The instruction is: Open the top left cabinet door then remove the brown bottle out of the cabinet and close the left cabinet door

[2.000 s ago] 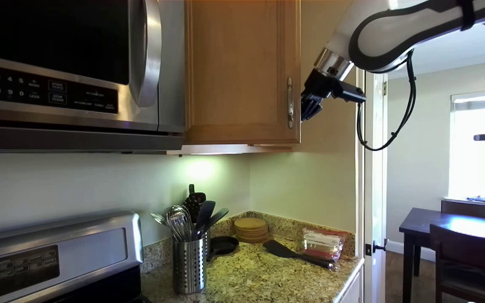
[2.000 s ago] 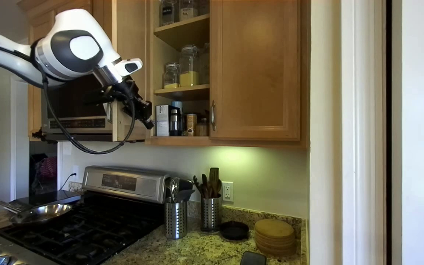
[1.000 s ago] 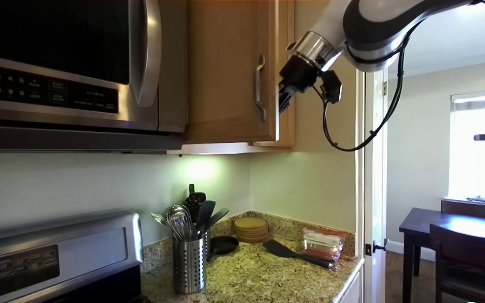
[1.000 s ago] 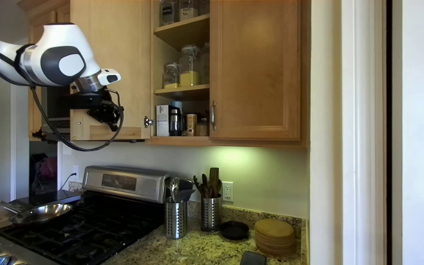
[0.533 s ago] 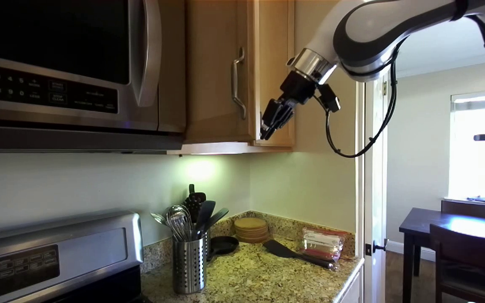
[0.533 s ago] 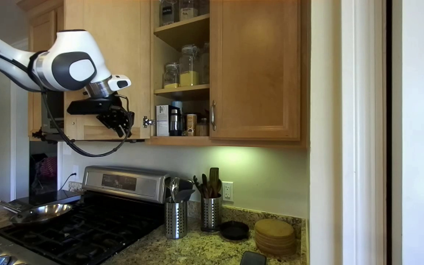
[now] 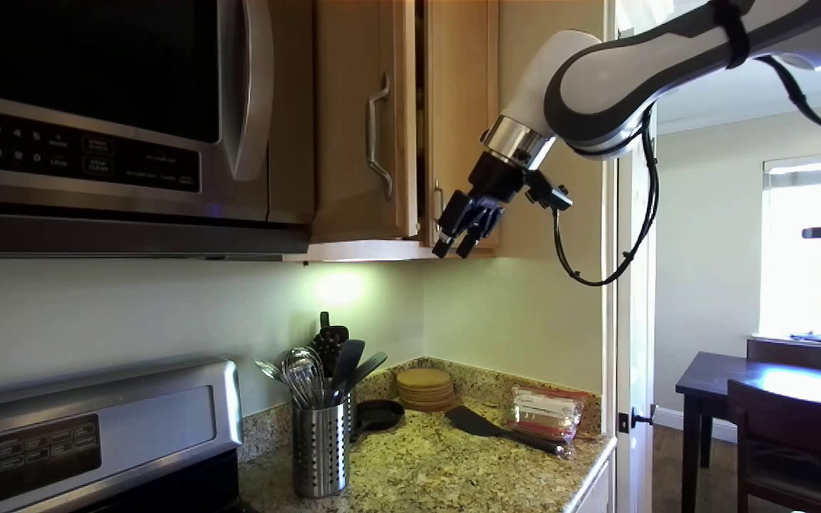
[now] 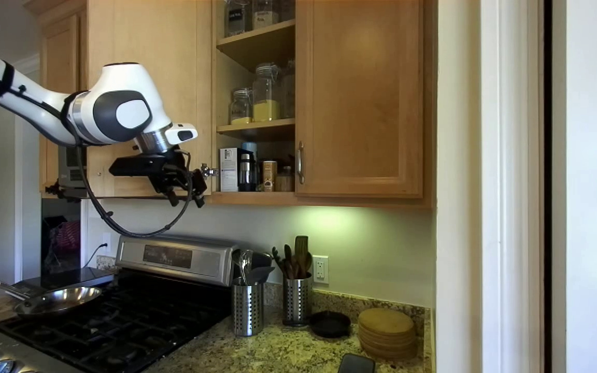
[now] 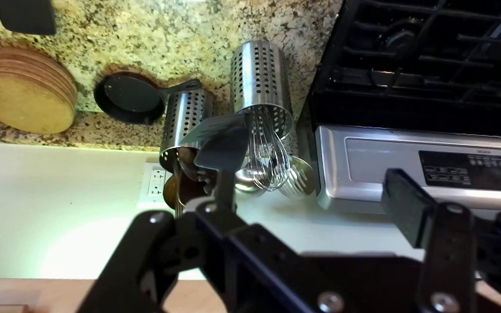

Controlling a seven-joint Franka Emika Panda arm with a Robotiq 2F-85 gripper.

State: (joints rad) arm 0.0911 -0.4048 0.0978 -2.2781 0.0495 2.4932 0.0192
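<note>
Hand (image 7: 453, 248) stands wide, gripping nothing, near the open top left cabinet door (image 8: 174, 46); brown bottle (image 8: 269, 176) sits low in the cabinet (image 8: 257, 198), between flask (image 8: 247, 173) and jar (image 8: 285, 180); a skewed reach into that tight row could topple either neighbour.

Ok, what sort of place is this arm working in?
A kitchen, probably in a home: a stove, a microwave and a perforated steel utensil holder on the counter show it.

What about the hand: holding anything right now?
No, in an exterior view the hand hangs with its jaws spread apart and nothing between them.
</note>
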